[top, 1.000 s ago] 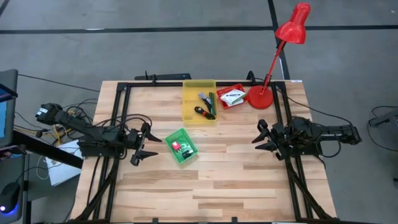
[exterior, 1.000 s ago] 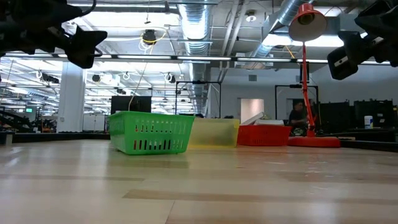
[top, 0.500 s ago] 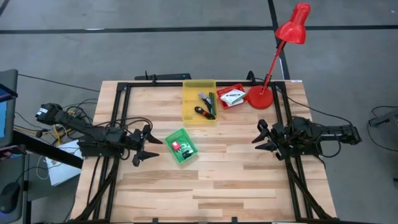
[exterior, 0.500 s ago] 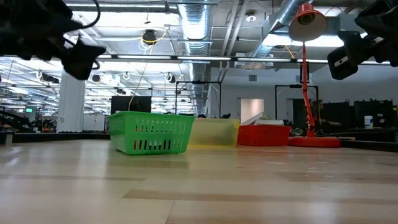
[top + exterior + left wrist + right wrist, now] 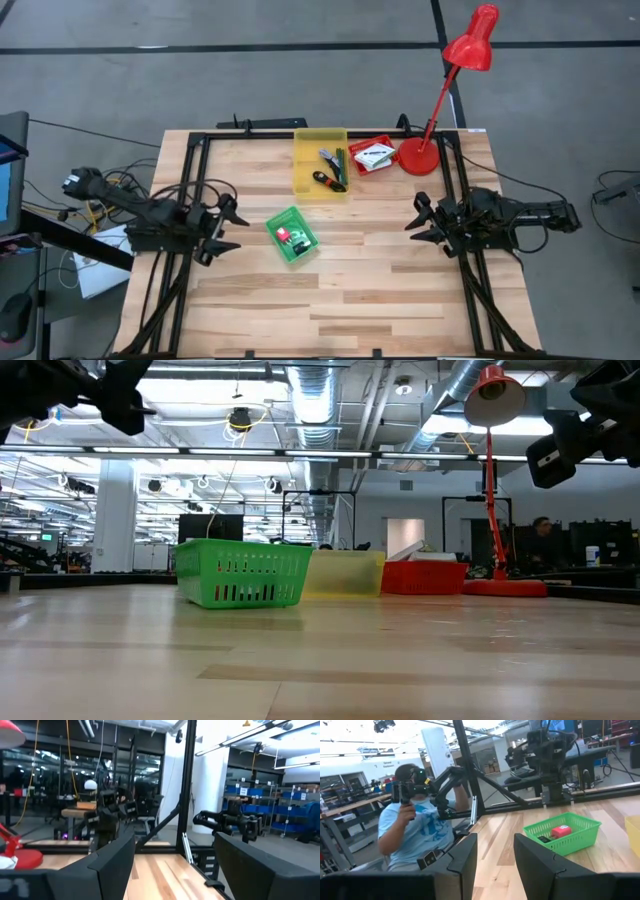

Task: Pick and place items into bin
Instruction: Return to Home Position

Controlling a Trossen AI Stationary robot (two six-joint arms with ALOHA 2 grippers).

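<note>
A green basket (image 5: 300, 243) stands mid-table, holding a small red piece (image 5: 284, 235); it also shows in the low view (image 5: 243, 573) and the right wrist view (image 5: 562, 832). A yellow bin (image 5: 303, 172) at the far side holds slim pen-like tools (image 5: 333, 168). A red tray (image 5: 361, 168) beside it holds white packets (image 5: 376, 154). My left gripper (image 5: 232, 230) is open and empty, left of the basket and well above the table (image 5: 172, 865). My right gripper (image 5: 410, 225) is open and empty at the table's right (image 5: 495, 860).
A red desk lamp stands with its base (image 5: 419, 157) at the far right, its head (image 5: 497, 390) high over the table. A black frame (image 5: 250, 124) runs along the far edge. A person (image 5: 415, 825) stands beyond the table's left side.
My left gripper has drawn back toward the table's left edge, away from the green basket, and has risen. It stays open and empty. The basket and its contents have stayed where they were.
</note>
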